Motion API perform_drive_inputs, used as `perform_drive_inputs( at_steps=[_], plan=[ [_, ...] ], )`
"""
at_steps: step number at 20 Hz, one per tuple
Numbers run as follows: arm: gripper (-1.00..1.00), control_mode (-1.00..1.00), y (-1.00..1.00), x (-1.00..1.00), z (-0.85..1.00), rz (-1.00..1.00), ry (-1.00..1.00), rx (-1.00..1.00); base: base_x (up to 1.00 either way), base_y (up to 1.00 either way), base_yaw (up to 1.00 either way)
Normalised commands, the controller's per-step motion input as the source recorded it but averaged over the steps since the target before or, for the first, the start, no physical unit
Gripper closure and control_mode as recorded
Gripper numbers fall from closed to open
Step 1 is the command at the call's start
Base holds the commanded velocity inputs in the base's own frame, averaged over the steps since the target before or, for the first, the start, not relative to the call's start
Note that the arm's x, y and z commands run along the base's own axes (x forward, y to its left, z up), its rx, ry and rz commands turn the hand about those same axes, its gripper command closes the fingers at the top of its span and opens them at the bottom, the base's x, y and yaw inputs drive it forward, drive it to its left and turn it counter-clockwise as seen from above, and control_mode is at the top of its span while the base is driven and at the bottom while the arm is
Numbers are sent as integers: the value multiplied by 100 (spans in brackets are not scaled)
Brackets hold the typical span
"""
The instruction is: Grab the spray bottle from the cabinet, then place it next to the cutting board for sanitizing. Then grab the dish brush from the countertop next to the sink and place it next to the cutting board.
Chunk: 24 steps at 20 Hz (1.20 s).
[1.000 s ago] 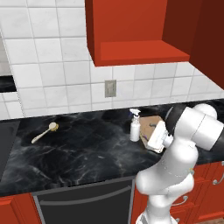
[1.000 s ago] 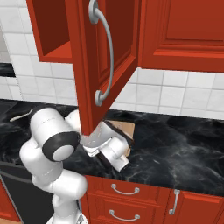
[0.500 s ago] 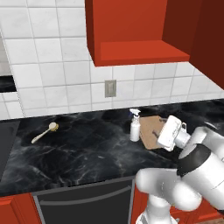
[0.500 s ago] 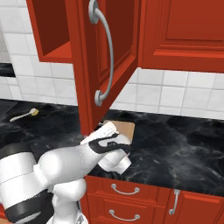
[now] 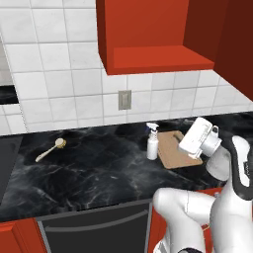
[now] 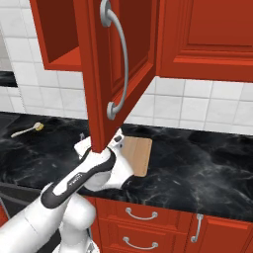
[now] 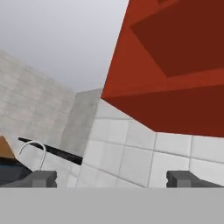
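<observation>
The bottle (image 5: 152, 142) is already set upright on the counter (image 5: 99, 168), just beside the board (image 5: 175, 148). The brush (image 5: 51, 149) is not yet taken; it lies well apart. The gripper (image 7: 111, 178) is spread wide and empty, pointed up at the cabinet (image 7: 175, 65).

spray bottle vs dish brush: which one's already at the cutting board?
The spray bottle, upright beside the cutting board; the dish brush lies far off along the countertop.
</observation>
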Motion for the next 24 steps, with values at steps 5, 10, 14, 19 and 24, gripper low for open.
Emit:
perform_drive_inputs(
  at_steps=[5,10,14,19,24],
  plan=[
    [-100,-100,46,-53,97,-22,3,-3,0,0,0],
    [-100,-100,37,-38,100,-17,21,-5,0,0,0],
    [-100,-100,6,-34,98,-11,44,-7,0,0,0],
    [-100,-100,11,-19,88,-13,60,-14,0,0,0],
    [-100,-100,1,-15,21,-26,61,-22,0,0,0]
  ],
)
